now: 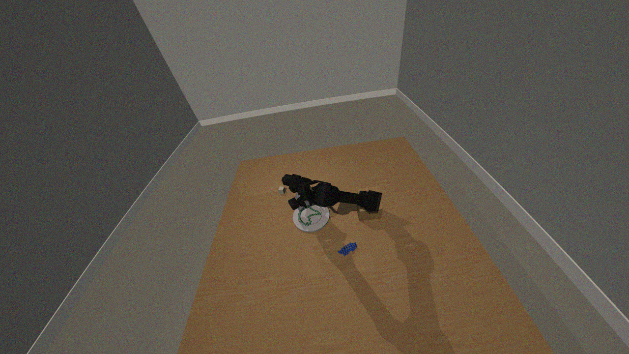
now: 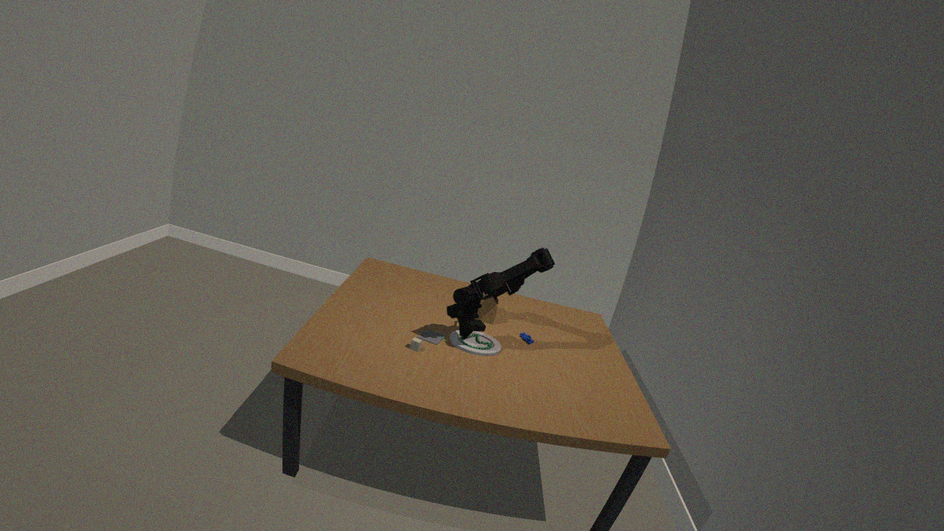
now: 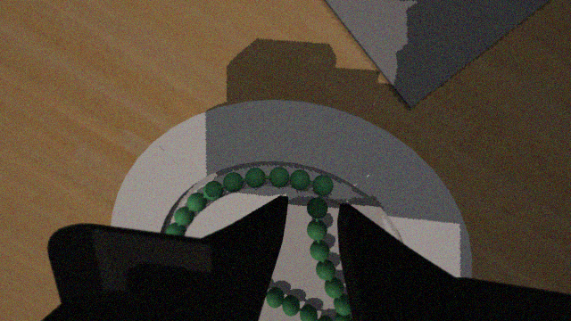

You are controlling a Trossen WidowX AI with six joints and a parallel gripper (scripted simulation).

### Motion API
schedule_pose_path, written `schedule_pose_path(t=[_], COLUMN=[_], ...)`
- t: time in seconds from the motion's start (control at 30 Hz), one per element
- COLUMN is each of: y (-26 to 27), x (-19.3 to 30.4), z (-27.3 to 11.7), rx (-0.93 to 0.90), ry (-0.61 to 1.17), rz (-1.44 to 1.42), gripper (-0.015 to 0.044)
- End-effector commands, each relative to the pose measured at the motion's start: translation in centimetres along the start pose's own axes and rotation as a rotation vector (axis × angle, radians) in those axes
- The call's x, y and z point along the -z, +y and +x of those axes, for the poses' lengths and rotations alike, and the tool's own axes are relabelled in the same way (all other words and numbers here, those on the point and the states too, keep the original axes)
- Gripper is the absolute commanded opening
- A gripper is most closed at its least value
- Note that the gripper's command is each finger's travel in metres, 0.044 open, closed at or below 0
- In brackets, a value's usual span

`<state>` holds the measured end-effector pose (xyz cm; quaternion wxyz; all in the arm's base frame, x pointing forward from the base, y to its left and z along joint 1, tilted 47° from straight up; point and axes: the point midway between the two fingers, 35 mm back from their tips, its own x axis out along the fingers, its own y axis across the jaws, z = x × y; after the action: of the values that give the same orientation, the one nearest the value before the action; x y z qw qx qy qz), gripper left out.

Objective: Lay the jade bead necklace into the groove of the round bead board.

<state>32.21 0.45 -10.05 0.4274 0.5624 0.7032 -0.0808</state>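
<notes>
The black two-fingered pincer [image 1: 302, 205] [image 2: 470, 335] [image 3: 312, 209] stands partly apart astride the green round-beaded necklace [image 1: 300, 219] [image 2: 490, 346] [image 3: 255, 177], one stretch seemingly grooved, the inward-sagging remainder left to seat.

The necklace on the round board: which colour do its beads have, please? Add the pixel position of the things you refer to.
Green, best seen in the wrist view; the beads [image 3: 279, 176] look plain.

On your bench [image 1: 264, 281] [image 2: 422, 396]: one jade bead necklace [image 1: 300, 219] [image 2: 490, 347] [image 3: 255, 177], one round bead board [image 1: 323, 224] [image 2: 496, 352] [image 3: 143, 187], one blue beaded item [image 1: 347, 249] [image 2: 526, 338], one pale cube [image 1: 281, 190] [image 2: 415, 344], one flat grey square [image 2: 431, 338] [image 3: 451, 40], one black arm [image 1: 325, 194] [image 2: 495, 284].
</notes>
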Motion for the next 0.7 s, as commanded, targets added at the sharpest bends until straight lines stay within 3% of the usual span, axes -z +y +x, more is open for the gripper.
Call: schedule_pose_path(t=[0.0, 0.07, 0.23, 0.67], y=[-0.22, -0.22, -0.08, -0.08], x=[-0.01, -0.01, 0.04, 0.04], z=[0.47, 0.47, 0.25, 0.25], rx=[-0.001, -0.001, 0.001, 0.001], ry=[0.006, 0.006, 0.002, 0.002], rz=[0.011, 0.011, 0.002, 0.002], gripper=[0.0120, 0.0120, 0.0000, 0.0000])
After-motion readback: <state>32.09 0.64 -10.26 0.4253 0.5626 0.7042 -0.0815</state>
